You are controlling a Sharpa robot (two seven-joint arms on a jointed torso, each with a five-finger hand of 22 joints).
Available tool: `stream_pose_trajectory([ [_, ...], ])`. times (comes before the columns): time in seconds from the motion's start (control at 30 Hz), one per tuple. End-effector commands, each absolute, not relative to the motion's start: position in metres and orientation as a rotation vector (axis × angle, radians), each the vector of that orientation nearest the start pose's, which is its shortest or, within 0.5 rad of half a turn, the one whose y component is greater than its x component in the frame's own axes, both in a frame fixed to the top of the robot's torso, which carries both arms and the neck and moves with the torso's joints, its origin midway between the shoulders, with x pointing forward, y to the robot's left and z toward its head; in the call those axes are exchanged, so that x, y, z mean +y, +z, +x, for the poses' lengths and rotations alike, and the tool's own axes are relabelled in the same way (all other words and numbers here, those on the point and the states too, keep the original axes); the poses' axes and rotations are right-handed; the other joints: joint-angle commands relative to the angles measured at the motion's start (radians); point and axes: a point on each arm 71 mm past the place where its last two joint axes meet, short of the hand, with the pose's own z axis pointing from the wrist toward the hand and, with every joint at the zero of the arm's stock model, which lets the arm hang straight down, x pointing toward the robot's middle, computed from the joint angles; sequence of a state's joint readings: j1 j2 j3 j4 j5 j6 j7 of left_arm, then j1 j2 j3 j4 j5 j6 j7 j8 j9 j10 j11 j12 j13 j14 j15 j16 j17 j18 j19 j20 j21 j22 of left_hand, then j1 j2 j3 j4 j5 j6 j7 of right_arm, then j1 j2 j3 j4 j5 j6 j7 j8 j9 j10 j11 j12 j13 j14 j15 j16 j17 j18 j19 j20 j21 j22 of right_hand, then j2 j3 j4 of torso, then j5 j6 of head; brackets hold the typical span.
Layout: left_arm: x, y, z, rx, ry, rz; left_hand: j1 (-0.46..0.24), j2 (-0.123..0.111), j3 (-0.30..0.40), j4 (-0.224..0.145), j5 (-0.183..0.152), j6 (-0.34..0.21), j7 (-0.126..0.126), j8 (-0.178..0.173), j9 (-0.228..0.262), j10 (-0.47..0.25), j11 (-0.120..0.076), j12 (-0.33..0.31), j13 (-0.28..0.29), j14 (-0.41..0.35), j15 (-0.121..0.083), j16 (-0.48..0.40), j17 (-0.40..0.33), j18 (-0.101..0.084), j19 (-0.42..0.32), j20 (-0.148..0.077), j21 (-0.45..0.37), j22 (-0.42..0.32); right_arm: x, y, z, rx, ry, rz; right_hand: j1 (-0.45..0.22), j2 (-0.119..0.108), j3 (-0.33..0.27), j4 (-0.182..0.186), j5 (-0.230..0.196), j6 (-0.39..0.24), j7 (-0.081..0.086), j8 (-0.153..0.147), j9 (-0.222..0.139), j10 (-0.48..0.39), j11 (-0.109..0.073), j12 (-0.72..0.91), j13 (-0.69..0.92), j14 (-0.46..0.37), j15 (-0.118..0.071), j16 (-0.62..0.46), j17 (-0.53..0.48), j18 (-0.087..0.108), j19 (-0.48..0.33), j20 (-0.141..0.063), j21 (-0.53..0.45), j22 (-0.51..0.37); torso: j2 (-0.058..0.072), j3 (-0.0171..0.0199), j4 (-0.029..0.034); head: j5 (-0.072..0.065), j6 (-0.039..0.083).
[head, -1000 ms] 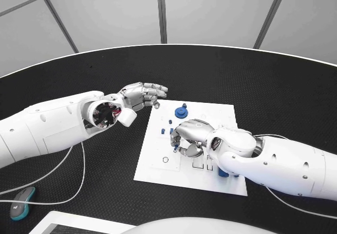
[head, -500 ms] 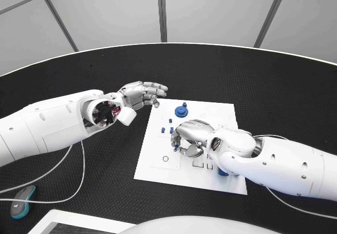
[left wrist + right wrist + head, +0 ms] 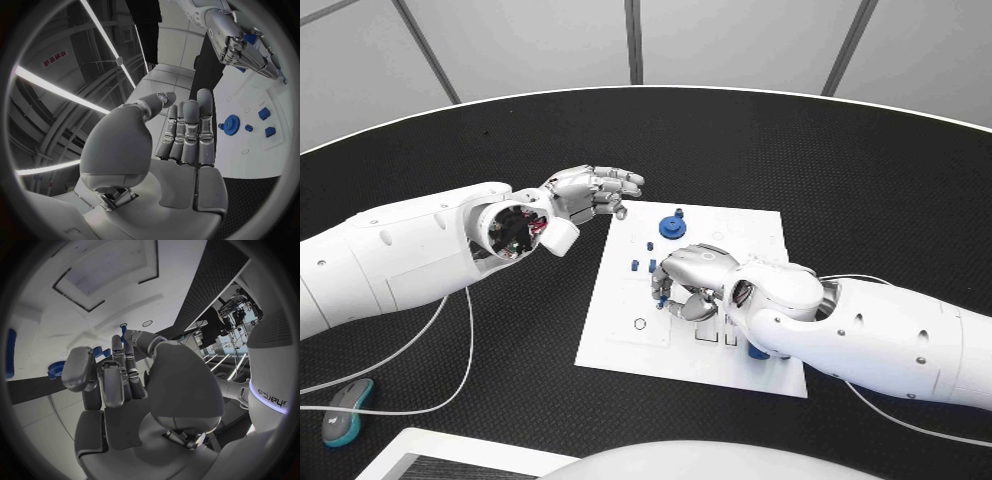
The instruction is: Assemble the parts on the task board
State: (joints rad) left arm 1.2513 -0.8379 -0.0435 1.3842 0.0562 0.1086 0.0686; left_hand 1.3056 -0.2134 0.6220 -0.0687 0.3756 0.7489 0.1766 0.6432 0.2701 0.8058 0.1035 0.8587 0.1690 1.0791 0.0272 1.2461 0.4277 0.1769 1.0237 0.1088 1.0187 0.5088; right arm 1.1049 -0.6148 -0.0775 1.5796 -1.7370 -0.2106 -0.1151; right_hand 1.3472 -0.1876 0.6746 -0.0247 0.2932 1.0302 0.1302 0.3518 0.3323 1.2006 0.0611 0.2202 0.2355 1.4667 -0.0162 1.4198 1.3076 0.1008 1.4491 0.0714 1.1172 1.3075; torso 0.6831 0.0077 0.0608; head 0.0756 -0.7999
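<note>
1. Black tabletop (image 3: 473, 140) carries the scene; at its near left edge lies a small teal and grey object (image 3: 343, 413), with thin white cables (image 3: 452, 350) running beside it.
2. Left hand (image 3: 593, 193) hangs above the tabletop, just off the far left corner of the task board (image 3: 625, 345). Its fingers are stretched out, only slightly bent, in the head view, and its own wrist view shows them lying straight side by side; nothing is between them.
3. White task board lies in the middle of the tabletop, a little tilted, with its long side running away from the robot.
4. Near the far edge of the board stands a round blue part (image 3: 672, 229) with a small knob on top. The left wrist view also shows it (image 3: 232, 122), with smaller blue parts (image 3: 264, 113) nearby.
5. Three small blue pegs (image 3: 643, 267) stand in the board between the round part and the right hand.
6. Right hand (image 3: 692, 283) is low over the middle of the board, fingers bent downward to the surface. In its wrist view a small blue piece (image 3: 124, 334) shows at the fingertips (image 3: 117, 341), but I cannot tell if the hand really pinches it.
7. Another blue part (image 3: 757, 352) shows under the right forearm near the board's near right side.
</note>
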Motion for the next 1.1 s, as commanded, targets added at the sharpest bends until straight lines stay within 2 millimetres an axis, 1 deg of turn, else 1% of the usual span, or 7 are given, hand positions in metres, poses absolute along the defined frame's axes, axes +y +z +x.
stream_pose_trajectory([
  [0.03, 0.226, -0.181, 0.508, 1.833, -1.654, -1.187, 0.001, 0.011, -0.004, 0.001, -0.003, 0.002, 0.002, -0.006, 0.001, 0.001, 0.004, -0.005, -0.002, -0.008, -0.001, -0.003, -0.001, 0.009, -0.007, 0.002, -0.007, -0.001, -0.064, -0.231, 0.425, 1.689, 0.798, -0.594, -0.002, 0.007, 0.001, -0.004, 0.004, -0.001, 0.003, 0.003, 0.001, 0.006, -0.003, -0.004, 0.001, 0.057, -0.008, -0.002, 0.023, -0.016, 0.007, 0.001, 0.008, 0.055, 0.0, -0.0005, -0.0003, 0.0, -0.002],
  [0.2, 0.226, -0.181, 0.508, 1.835, -1.654, -1.187, 0.001, 0.011, -0.005, 0.001, -0.003, 0.002, 0.003, -0.006, 0.001, 0.001, 0.004, -0.006, -0.002, -0.008, 0.0, -0.004, -0.001, 0.009, -0.007, 0.002, -0.007, -0.001, -0.063, -0.232, 0.426, 1.694, 0.796, -0.597, -0.002, 0.007, 0.001, -0.004, 0.004, -0.001, 0.003, 0.003, 0.001, 0.006, -0.003, -0.004, 0.001, 0.057, -0.008, -0.002, 0.023, -0.016, 0.007, 0.001, 0.008, 0.055, 0.001, -0.0004, 0.0011, 0.0, -0.003],
  [0.5, 0.226, -0.181, 0.508, 1.836, -1.654, -1.187, 0.001, 0.012, -0.006, 0.002, -0.003, 0.002, 0.003, -0.006, 0.001, 0.001, 0.004, -0.006, -0.002, -0.008, 0.0, -0.004, -0.002, 0.009, -0.007, 0.003, -0.008, -0.002, -0.06, -0.235, 0.425, 1.712, 0.794, -0.61, -0.002, 0.008, 0.001, -0.004, 0.004, -0.002, 0.003, 0.003, 0.002, 0.006, -0.003, -0.005, 0.001, 0.057, -0.007, -0.002, 0.024, -0.016, 0.007, 0.001, 0.01, 0.056, 0.0, -0.0003, -0.0005, 0.002, -0.008],
  [0.7, 0.226, -0.181, 0.507, 1.84, -1.654, -1.187, 0.001, 0.012, -0.006, 0.002, -0.003, 0.002, 0.003, -0.006, 0.001, 0.001, 0.004, -0.006, -0.002, -0.008, 0.0, -0.004, -0.002, 0.009, -0.007, 0.003, -0.008, -0.002, -0.059, -0.237, 0.425, 1.721, 0.792, -0.612, -0.002, 0.008, 0.001, -0.005, 0.003, -0.002, 0.003, 0.003, 0.002, 0.006, -0.002, -0.005, 0.001, 0.057, -0.007, -0.001, 0.024, -0.017, 0.008, 0.001, 0.013, 0.058, 0.0, -0.0004, 0.0002, 0.003, -0.011],
  [0.9, 0.226, -0.181, 0.507, 1.841, -1.654, -1.187, 0.001, 0.012, -0.006, 0.002, -0.003, 0.002, 0.003, -0.006, 0.001, 0.001, 0.004, -0.006, -0.002, -0.008, 0.0, -0.004, -0.002, 0.009, -0.007, 0.003, -0.008, -0.002, -0.058, -0.238, 0.425, 1.732, 0.785, -0.616, -0.003, 0.008, 0.0, -0.005, 0.001, -0.003, 0.004, 0.002, 0.002, 0.005, -0.002, -0.007, 0.0, 0.056, -0.007, -0.003, 0.021, -0.017, 0.009, 0.001, 0.016, 0.059, 0.0, -0.0005, -0.0004, 0.002, -0.011],
  [1.03, 0.226, -0.181, 0.507, 1.842, -1.655, -1.186, 0.001, 0.012, -0.006, 0.002, -0.003, 0.002, 0.003, -0.006, 0.001, 0.001, 0.004, -0.006, -0.002, -0.008, 0.0, -0.004, -0.002, 0.009, -0.007, 0.003, -0.008, -0.002, -0.058, -0.24, 0.425, 1.75, 0.775, -0.626, -0.011, 0.007, -0.006, -0.005, -0.01, -0.011, 0.007, -0.003, 0.003, -0.003, 0.002, -0.015, -0.002, 0.054, -0.004, -0.008, 0.012, -0.018, 0.01, 0.003, 0.02, 0.062, 0.0, -0.0002, -0.0006, 0.002, -0.012],
  [1.1, 0.225, -0.181, 0.507, 1.843, -1.656, -1.186, 0.001, 0.012, -0.006, 0.002, -0.003, 0.002, 0.003, -0.006, 0.001, 0.001, 0.004, -0.006, -0.002, -0.008, 0.0, -0.004, -0.002, 0.009, -0.007, 0.003, -0.008, -0.002, -0.058, -0.242, 0.427, 1.76, 0.768, -0.63, -0.024, 0.006, -0.007, 0.0, -0.029, -0.029, 0.014, -0.015, 0.002, -0.032, 0.011, -0.039, -0.013, 0.052, 0.003, -0.014, 0.004, -0.016, 0.005, 0.008, 0.002, 0.056, -0.001, -0.0005, -0.0021, 0.001, -0.01],
])
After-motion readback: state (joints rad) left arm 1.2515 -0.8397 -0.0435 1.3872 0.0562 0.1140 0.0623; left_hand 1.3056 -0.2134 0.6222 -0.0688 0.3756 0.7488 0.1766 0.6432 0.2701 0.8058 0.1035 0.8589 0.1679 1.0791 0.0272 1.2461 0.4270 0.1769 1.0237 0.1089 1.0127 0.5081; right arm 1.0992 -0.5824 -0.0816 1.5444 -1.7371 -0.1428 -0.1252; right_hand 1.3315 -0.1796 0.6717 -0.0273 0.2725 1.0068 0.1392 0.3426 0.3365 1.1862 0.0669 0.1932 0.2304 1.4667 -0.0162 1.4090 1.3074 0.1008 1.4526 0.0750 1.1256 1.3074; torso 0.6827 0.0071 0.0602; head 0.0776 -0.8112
